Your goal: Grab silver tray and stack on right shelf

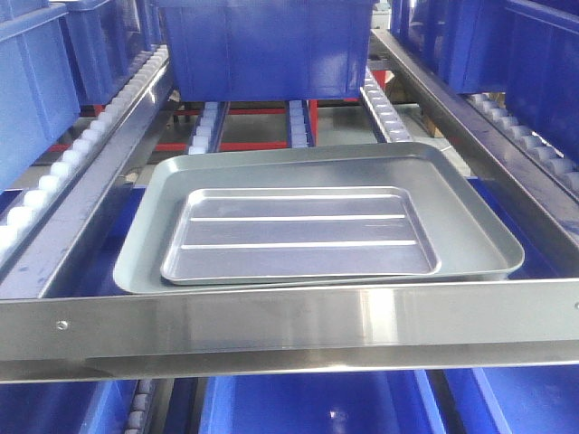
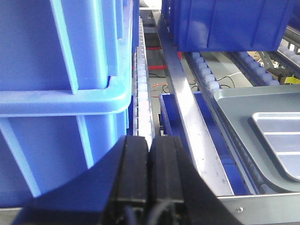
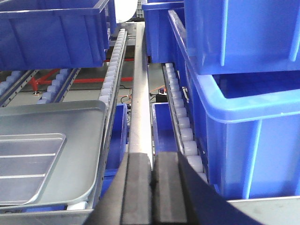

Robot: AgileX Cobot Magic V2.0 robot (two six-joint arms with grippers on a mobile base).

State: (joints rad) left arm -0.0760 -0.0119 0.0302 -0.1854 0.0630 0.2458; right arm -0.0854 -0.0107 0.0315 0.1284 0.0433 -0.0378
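The silver tray [image 1: 298, 235], its two long ridges catching the light, lies flat inside a larger grey tray [image 1: 470, 226], the pair resting on the white rollers of the middle lane [image 1: 289, 321] just behind its brushed steel front bar. Neither arm touches it. In the left wrist view the tray sits ahead and to the right of the left gripper [image 2: 149, 180], across a sloping steel side rail [image 2: 187, 103]; only its near corner shows there. In the right wrist view the same tray lies ahead and to the left of the right gripper [image 3: 153, 187], again well apart from it, with a steel rail [image 3: 140, 93] running straight ahead of the jaws. Both sets of black jaws are pressed together with nothing between them. A stack of blue bins [image 2: 61, 93] rises close on the left of the left gripper, and another blue bin [image 3: 248, 131] stands close on the right of the right gripper. Farther back on the rollers, beyond the two trays, a blue bin [image 1: 262, 45] sits squarely across the lane.
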